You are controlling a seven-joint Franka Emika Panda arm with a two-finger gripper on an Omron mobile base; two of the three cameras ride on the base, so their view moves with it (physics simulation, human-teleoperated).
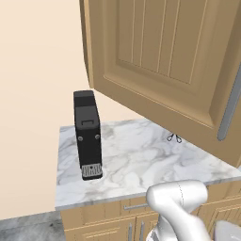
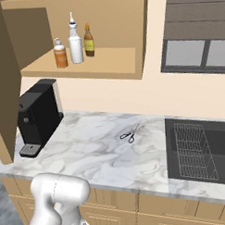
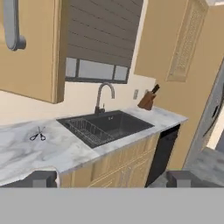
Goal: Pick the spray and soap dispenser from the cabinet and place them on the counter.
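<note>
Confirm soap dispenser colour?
Orange body, white pump top: the soap dispenser on the cabinet shelf, clearest in the right base view.

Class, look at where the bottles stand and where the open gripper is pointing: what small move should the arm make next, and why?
Probably swing the gripper up toward the open cabinet. The spray and soap dispenser stand untouched on its shelf, while the open gripper faces the sink.

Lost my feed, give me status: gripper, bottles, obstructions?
Gripper open, empty. Spray and soap dispenser on the cabinet shelf, door open. Brown bottle beside them.
</note>
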